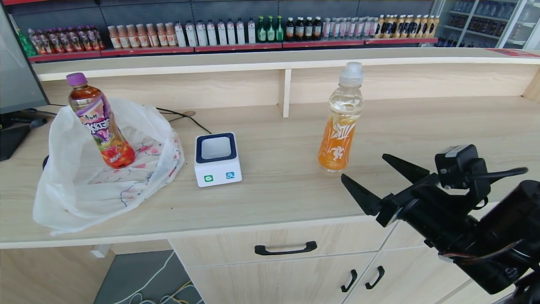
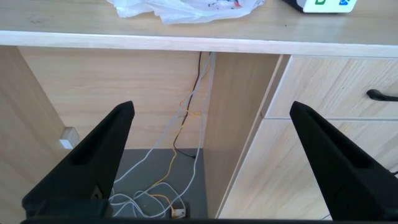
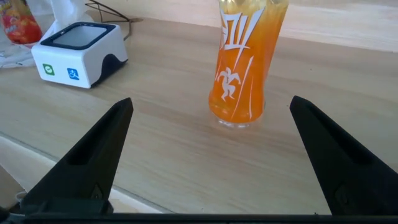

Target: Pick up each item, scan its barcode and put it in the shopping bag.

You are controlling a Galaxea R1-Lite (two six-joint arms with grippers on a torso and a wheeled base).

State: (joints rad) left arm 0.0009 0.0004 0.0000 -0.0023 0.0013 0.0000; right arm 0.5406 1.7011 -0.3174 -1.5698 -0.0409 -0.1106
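Note:
An orange drink bottle point(image 1: 341, 122) with a white cap stands upright on the wooden counter point(image 1: 278, 169), right of centre; it shows close up as the orange bottle point(image 3: 244, 65). My right gripper point(image 1: 363, 175) hangs open just in front and to the right of it, its fingers point(image 3: 93, 162) spread wide with nothing between them. A white barcode scanner point(image 1: 217, 159) sits mid-counter, also the scanner point(image 3: 78, 53). At the left, a white shopping bag point(image 1: 93, 177) holds a purple-capped tea bottle point(image 1: 99, 122), leaning. My left gripper point(image 2: 211, 158) is open below the counter edge, facing the cabinet front.
A monitor point(image 1: 17, 71) stands at the far left with cables behind the bag. A raised wooden ledge point(image 1: 287, 63) runs along the counter's back, with drink shelves beyond. Drawers with black handles point(image 1: 286, 249) lie under the counter; loose cables point(image 2: 168, 186) hang in the open bay.

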